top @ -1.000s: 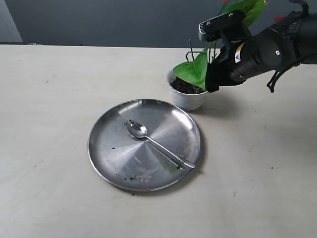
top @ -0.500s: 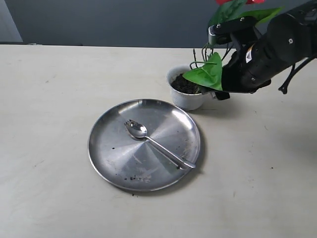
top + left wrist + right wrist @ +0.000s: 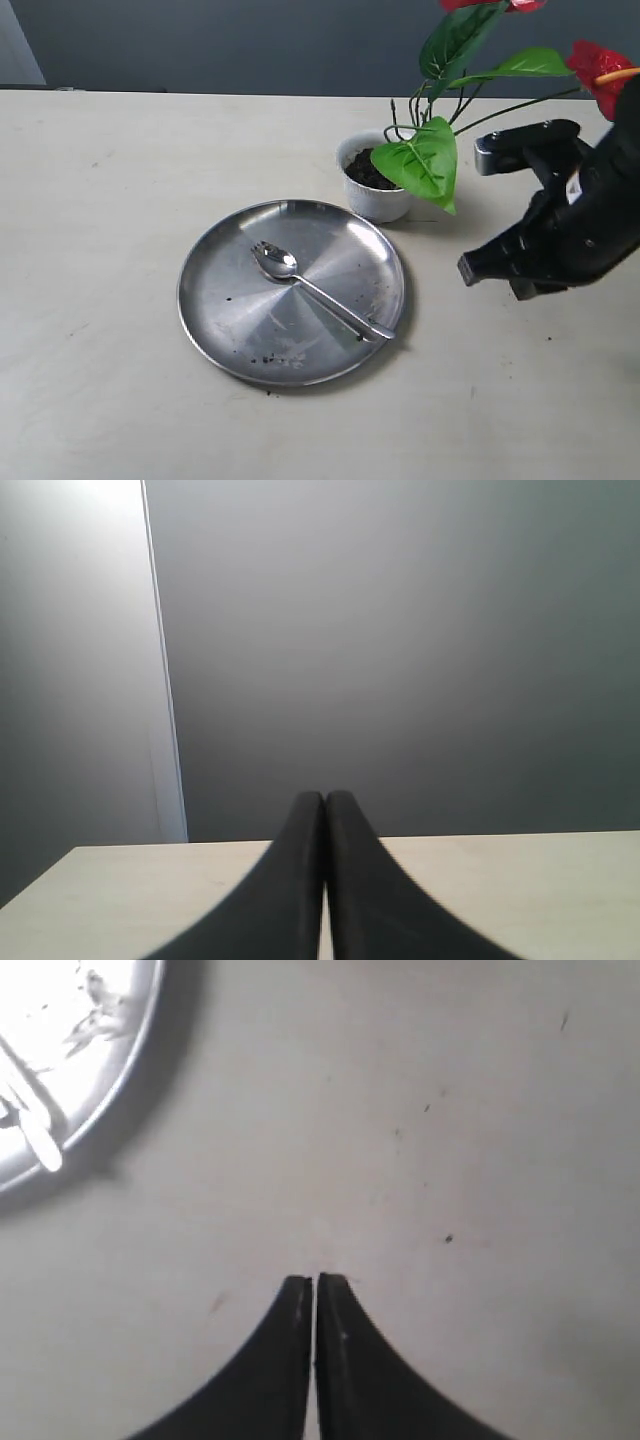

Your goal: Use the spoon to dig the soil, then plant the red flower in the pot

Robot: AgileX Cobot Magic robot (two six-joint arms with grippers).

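The red flower (image 3: 455, 120) stands in the pot (image 3: 377, 190), its stalks rooted in the soil (image 3: 370, 172) and one big green leaf drooping over the pot's rim on the side away from the steel plate (image 3: 230, 300). The red blooms sit high, one partly cut off by the frame's top edge. The pot rests on the tabletop (image 3: 100, 180), touching or just beside the plate's far rim. The spoon (image 3: 315, 290) lies loose on the plate, bowl toward the plate's centre, handle end near the plate's right rim; a few soil crumbs dot the plate.

The planting looks done, so the step in hand is judged to be clearing the arm away. To do it well, the right claw (image 3: 313, 1282) should leave on a path away from the pot, keeping under or outside the overhanging leaf and stalks so nothing tugs the stem loose.

The exterior view shows the right arm beside the plate, apart from the pot, with its fingertips in sight. The right wrist view adds this: the fingertips are pressed together, gripping nothing, above bare tabletop with the plate's rim and spoon handle off to one side. The left claw (image 3: 325, 802), absent from the exterior view, shows only in its wrist view: closed, empty, facing a grey wall.
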